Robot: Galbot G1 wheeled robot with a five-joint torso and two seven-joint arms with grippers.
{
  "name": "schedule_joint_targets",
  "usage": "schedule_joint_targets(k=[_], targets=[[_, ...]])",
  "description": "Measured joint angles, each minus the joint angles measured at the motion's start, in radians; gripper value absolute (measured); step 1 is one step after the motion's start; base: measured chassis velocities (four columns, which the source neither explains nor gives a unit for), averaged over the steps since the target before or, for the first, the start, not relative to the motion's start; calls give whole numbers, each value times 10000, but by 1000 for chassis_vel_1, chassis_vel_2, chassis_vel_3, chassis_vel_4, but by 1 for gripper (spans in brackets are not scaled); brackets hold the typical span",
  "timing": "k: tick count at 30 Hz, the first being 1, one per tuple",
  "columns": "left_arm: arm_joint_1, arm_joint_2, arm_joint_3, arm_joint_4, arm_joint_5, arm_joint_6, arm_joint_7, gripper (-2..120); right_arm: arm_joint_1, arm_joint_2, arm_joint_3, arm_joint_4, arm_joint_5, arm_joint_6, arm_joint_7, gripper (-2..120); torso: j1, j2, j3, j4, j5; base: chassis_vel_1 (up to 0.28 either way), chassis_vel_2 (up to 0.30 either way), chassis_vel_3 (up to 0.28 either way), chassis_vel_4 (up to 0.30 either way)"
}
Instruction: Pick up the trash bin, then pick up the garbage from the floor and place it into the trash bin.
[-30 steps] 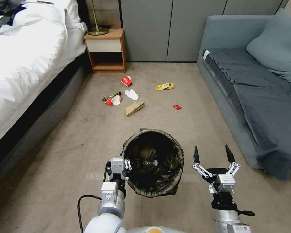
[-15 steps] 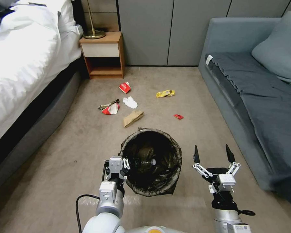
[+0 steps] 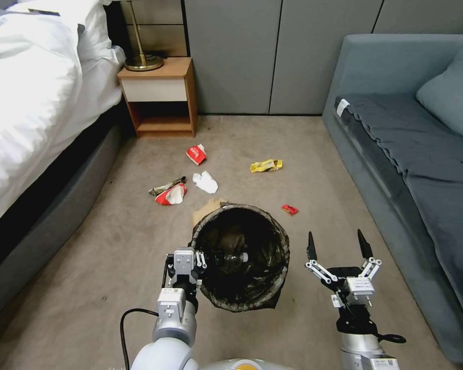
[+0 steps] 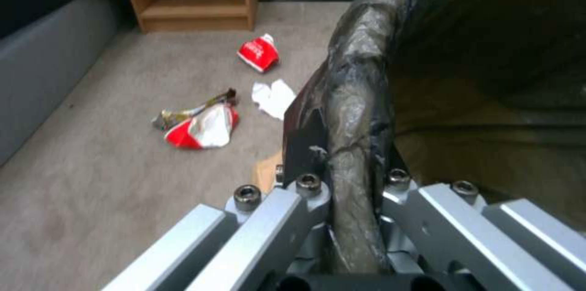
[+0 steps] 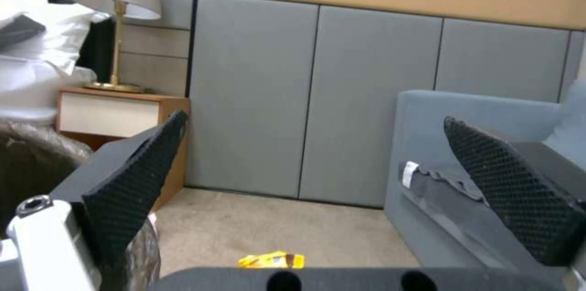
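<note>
My left gripper (image 3: 201, 259) is shut on the left rim of the trash bin (image 3: 265, 234) and holds it above the floor (image 3: 103, 257). The dark liner (image 4: 357, 99) is pinched between the fingers of the left gripper (image 4: 351, 181). A clear bottle (image 3: 231, 258) lies inside the bin. Beyond the bin lies the garbage: a red wrapper (image 3: 195, 153), a white tissue (image 3: 205, 182), a red-and-white wrapper (image 3: 171, 194), a yellow wrapper (image 3: 266, 165), a small red piece (image 3: 289, 209), and a brown paper bag (image 3: 206, 208) half hidden behind the bin. My right gripper (image 3: 338, 244) stands open and empty right of the bin.
A bed (image 3: 31, 103) runs along the left. A wooden nightstand (image 3: 157, 95) with a lamp stands at the back left. A grey sofa (image 3: 411, 154) lines the right side. Grey wall panels (image 3: 252, 51) close the back.
The whole picture has shifted: the camera moved forward, so the litter lies closer and the brown bag is now partly behind the bin. Both arms keep their poses.
</note>
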Motion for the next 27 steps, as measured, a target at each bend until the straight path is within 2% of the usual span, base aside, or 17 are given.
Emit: schedule_joint_targets(k=[1, 4, 6, 13, 15, 17, 27], targets=[[1, 0, -1, 0, -3, 0, 0, 0, 0, -1, -2, -2, -4, 0, -3, 100, 0, 0, 0, 3, 11, -233, 258, 236, -252], [-2, -2, -3, 0, -4, 0, -4, 0, 1, 0, -5, -3, -8, 1, -17, 99, 0, 0, 0, 2, 1, -230, 243, 236, -239], [-2, -6, 0, 0, -4, 0, -3, 0, 7, 9, -19, -6, -13, 1, -28, 99, 0, 0, 0, 2, 14, -257, 246, 249, -246], [-16, -10, -7, 0, -9, 0, -12, 0, 12, 9, -37, -6, 146, 113, -206, 100, 1, 0, 1, 2, 1, -240, 239, 235, -237], [-23, -12, -8, 0, -10, 0, -11, 0, 20, 11, -41, -6, 168, 142, -254, 100, 1, 0, 2, 4, 14, -213, 182, 211, -210], [-26, -15, -8, 0, -11, 0, -14, 0, 29, 21, -40, -6, 190, 224, -331, 100, 2, 0, 2, 2, 4, -144, 149, 123, -101], [-9, -18, -7, 0, -17, 0, -13, 0, 42, 40, -44, -11, 203, 403, -428, 100, -1, 0, -1, 1, 6, 10, -2, -18, 6]])
